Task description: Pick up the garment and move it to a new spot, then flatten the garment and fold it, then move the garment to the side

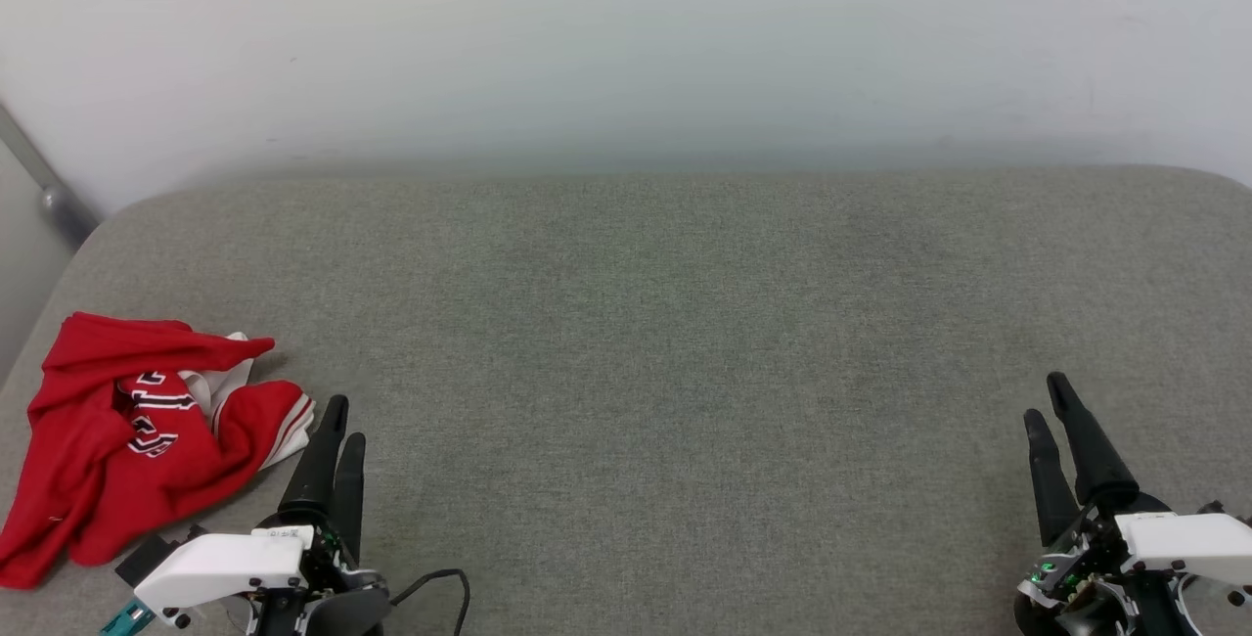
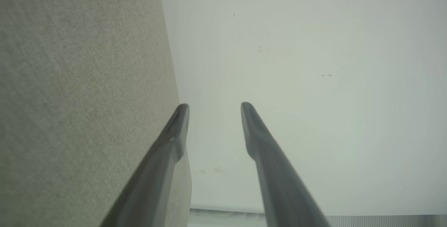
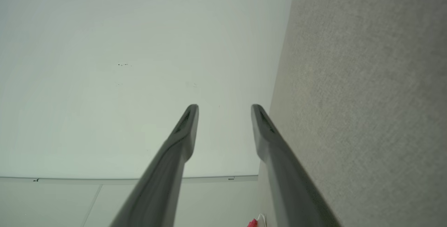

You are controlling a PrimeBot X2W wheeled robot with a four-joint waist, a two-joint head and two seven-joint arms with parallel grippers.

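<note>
**Head view: bright red sports jersey (image 1: 127,431), white-striped and black-lettered, heaped beside my left gripper (image 1: 344,421)**

The jersey lies crumpled on a wide grey woven-fabric pad (image 1: 685,323) with rounded corners. My left gripper stands just beside the jersey's striped hem, its fingers parted and holding nothing. My right gripper (image 1: 1045,398) is well apart from the jersey, across the pad, and its jaws are likewise spread and empty. Beyond the jersey rises a plain pale wall (image 1: 626,49), with a slanting grey metal bar (image 1: 44,181) near the jersey's far side.

One garment (image 1: 88,440); one left gripper (image 1: 345,421), one right gripper (image 1: 1045,397); one grey pad (image 1: 685,323).
</note>
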